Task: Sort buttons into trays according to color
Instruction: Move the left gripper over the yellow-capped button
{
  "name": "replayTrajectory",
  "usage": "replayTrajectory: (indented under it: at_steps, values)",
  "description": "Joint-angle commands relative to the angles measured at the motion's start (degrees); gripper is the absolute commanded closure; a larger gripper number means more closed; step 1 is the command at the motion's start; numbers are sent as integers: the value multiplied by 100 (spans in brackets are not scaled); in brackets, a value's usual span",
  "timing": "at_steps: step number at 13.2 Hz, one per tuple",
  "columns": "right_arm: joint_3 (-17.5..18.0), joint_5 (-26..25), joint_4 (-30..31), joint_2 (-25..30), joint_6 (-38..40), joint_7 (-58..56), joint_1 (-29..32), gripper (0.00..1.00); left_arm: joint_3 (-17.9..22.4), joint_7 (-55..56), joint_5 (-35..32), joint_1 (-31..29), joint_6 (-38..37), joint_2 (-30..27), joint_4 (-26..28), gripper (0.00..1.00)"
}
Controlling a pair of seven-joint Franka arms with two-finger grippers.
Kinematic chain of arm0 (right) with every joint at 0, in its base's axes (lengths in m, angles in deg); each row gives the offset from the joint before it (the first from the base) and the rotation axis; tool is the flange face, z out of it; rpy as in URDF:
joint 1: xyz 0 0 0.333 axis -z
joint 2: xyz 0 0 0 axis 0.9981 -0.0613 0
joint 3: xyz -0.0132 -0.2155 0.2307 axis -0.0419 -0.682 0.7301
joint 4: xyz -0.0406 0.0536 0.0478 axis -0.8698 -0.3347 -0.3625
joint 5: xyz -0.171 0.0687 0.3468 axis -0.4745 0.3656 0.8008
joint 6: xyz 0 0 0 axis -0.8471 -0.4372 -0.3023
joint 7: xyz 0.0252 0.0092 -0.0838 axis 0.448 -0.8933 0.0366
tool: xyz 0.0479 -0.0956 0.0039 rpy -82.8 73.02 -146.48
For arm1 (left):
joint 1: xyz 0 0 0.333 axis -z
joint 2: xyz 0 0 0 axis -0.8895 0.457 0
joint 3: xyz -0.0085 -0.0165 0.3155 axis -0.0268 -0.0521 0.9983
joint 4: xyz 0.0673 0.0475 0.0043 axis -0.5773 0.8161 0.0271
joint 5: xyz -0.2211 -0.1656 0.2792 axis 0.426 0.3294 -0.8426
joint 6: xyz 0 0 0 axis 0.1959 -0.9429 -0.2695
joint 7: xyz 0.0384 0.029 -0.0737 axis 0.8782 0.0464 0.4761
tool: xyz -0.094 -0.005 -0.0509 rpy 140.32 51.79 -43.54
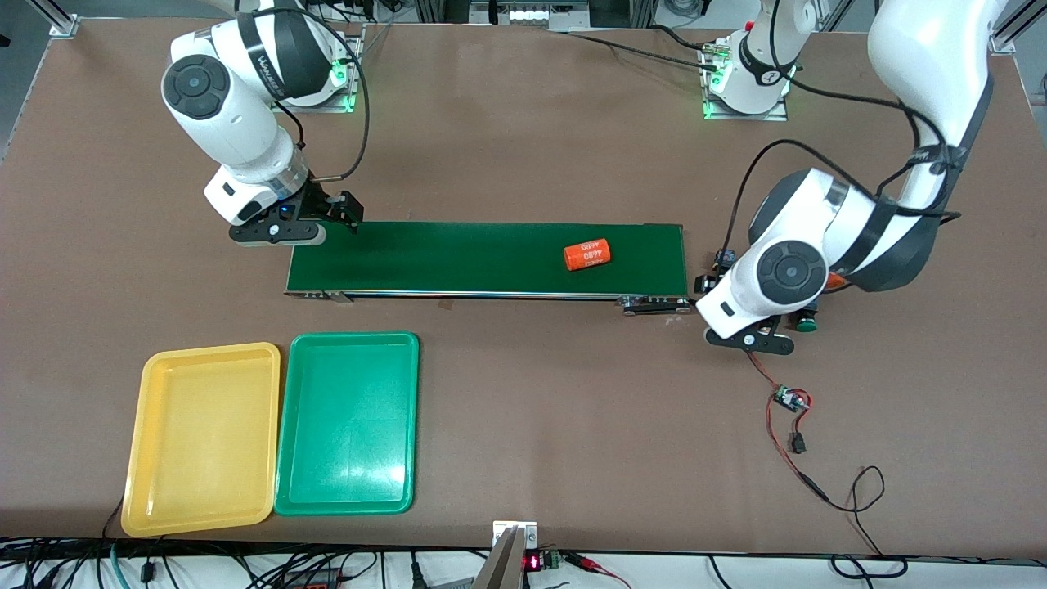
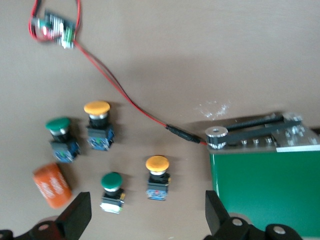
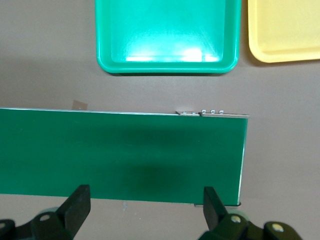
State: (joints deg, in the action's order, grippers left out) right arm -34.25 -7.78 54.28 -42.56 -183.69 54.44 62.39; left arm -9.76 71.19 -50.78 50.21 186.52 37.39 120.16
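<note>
Four buttons lie on the table off the conveyor's end at the left arm's end. Two have yellow caps [image 2: 97, 107] [image 2: 157, 163] and two have green caps [image 2: 58, 125] [image 2: 111, 180]. My left gripper [image 2: 148, 212] [image 1: 751, 335] hangs open over them with nothing between its fingers. In the front view the arm hides most of them; one green button [image 1: 806, 323] shows. The yellow tray [image 1: 204, 433] and the green tray [image 1: 348, 421] lie side by side, empty, near the front camera. My right gripper [image 3: 145, 205] [image 1: 323, 219] hangs open over the conveyor's end at the right arm's end.
A long dark-green conveyor belt [image 1: 458, 258] carries an orange cylinder [image 1: 588, 254]. A second orange cylinder [image 2: 52, 185] lies beside the buttons. A small circuit board [image 1: 789, 399] with red and black wires lies nearer the front camera than the buttons.
</note>
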Motion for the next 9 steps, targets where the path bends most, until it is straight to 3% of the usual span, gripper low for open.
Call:
replayTrajectory:
  at_steps: [1, 4, 9]
  values:
    - [9, -354, -104, -124, -11, 6, -69, 0, 138, 358, -106, 21, -25, 323, -93, 0]
    - [9, -355, -105, -160, -11, 58, -131, 0, 420, 78, -97, -118, 89, 499, -94, 0]
    - [9, -346, -105, -160, 33, 85, -113, 0, 420, -397, -97, -672, 579, 648, 248, 0]
